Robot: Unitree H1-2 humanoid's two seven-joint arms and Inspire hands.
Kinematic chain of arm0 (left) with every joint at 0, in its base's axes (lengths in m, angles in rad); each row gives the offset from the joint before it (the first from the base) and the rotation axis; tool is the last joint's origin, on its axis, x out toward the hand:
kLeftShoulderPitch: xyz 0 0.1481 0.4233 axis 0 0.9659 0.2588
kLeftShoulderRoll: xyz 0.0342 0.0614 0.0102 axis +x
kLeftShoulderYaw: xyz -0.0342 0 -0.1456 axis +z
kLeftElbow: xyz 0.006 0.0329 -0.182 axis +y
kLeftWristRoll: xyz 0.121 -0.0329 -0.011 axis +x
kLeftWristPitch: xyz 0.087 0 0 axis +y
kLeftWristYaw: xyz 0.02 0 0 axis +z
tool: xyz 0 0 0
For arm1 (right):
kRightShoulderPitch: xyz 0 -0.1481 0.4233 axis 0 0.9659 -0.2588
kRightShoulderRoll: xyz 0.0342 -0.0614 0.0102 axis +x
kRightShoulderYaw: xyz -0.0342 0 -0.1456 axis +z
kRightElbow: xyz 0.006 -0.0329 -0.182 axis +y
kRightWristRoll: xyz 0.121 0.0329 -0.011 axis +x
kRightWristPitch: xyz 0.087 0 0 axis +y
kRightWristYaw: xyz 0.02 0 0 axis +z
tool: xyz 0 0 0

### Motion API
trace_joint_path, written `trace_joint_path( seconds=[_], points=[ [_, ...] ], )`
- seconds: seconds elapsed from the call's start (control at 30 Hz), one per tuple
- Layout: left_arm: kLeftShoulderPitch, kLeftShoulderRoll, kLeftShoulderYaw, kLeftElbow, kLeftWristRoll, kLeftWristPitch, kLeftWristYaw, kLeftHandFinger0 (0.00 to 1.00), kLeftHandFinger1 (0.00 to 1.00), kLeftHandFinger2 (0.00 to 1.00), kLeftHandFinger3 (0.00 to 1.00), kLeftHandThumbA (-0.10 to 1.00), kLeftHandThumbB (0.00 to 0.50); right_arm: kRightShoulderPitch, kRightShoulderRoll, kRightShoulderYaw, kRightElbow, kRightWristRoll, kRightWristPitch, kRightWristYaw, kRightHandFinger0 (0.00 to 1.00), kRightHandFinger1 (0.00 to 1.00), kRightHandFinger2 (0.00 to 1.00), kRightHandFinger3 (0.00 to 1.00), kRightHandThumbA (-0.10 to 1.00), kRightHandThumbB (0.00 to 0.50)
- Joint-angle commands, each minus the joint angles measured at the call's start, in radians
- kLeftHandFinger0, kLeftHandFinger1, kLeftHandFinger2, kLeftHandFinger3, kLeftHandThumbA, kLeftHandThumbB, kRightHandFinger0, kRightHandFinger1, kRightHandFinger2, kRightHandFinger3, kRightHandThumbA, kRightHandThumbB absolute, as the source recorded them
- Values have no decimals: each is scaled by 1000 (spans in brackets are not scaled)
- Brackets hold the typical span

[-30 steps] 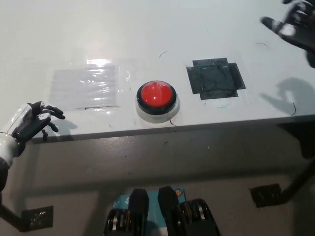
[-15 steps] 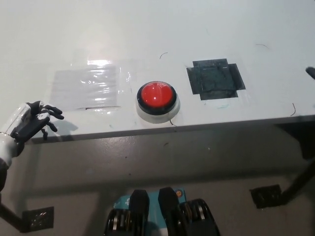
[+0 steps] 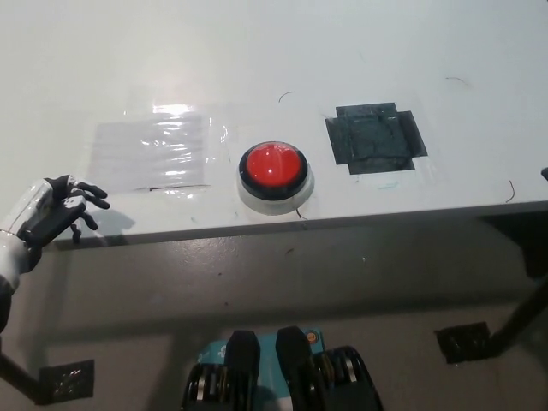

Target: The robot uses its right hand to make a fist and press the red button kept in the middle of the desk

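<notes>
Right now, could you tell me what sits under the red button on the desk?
The red button sits in a black ring on a round white base, which rests on the desk. The surface beneath the base is hidden.

The white left hand (image 3: pixel 51 214) rests at the near left, palm down, with its dark fingers (image 3: pixel 81 199) loosely curled and spread toward the right, holding nothing. Its white forearm runs off the left edge.

Only a dark sliver, perhaps the right hand (image 3: pixel 545 174), shows at the right edge; the rest is cut off.
</notes>
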Motion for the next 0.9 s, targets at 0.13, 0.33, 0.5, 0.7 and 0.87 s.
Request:
trace_joint_path(
  seconds=[0.13, 0.33, 0.5, 0.7, 0.87],
  points=[
    [-10, 16, 25, -53, -10, 5, 14, 190, 328, 467, 581, 467, 0, -31, -24, -25, 22, -6, -44, -28, 0, 117, 357, 535, 1000, 159],
    [-15, 16, 23, -42, -6, 7, 15, 201, 329, 461, 567, 477, 0, -40, -27, -24, 37, -5, -49, -32, 0, 120, 360, 542, 1000, 155],
    [-15, 15, 22, -46, -7, 14, 15, 186, 318, 449, 568, 478, 0, -40, -24, -22, 28, -2, -40, -36, 0, 120, 360, 536, 1000, 156],
    [-15, 13, 26, -26, -13, -8, 11, 197, 319, 457, 583, 474, 0, -42, -28, -18, 13, -5, -26, -44, 3, 108, 350, 543, 1000, 161],
    [-4, 10, 23, -42, -8, -5, 14, 169, 313, 450, 577, 484, 0, -38, -36, -14, 17, 1, -34, -29, 0, 105, 351, 532, 1000, 150]
  ],
)
